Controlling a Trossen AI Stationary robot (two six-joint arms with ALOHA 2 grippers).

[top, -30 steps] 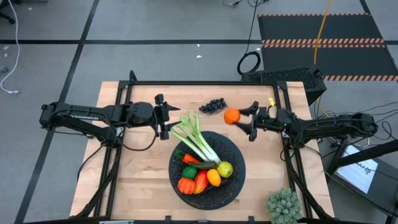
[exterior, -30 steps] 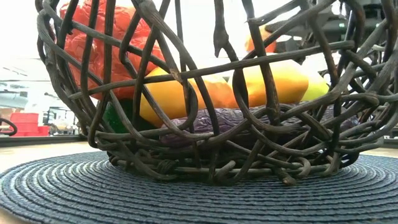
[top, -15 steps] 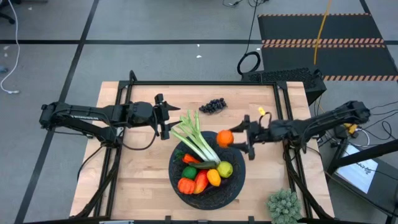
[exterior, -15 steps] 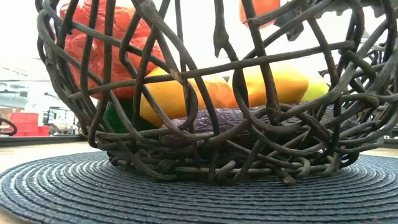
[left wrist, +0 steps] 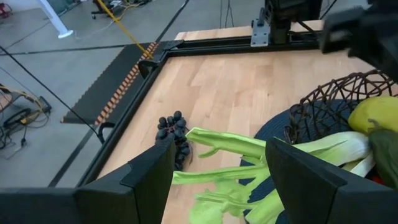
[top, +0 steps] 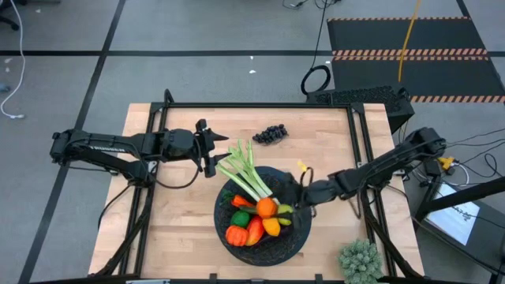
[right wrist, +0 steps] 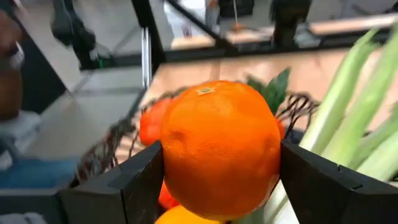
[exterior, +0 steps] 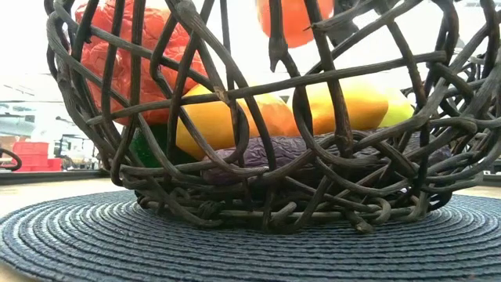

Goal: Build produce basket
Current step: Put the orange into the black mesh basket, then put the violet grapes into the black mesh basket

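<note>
High view, right claw [top: 276, 207] clamped on orange [top: 266, 207] above basket [top: 293, 237], leek [top: 246, 177] leaves pointing beyond rim toward spread, empty left claw [top: 218, 155].

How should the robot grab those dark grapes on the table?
From above, closing across the middle of the dark grapes. The bunch lies low and flat on the bare table, apart from the leek and basket, so nothing blocks a straight-down reach. The left tool, open, is nearest.
</note>
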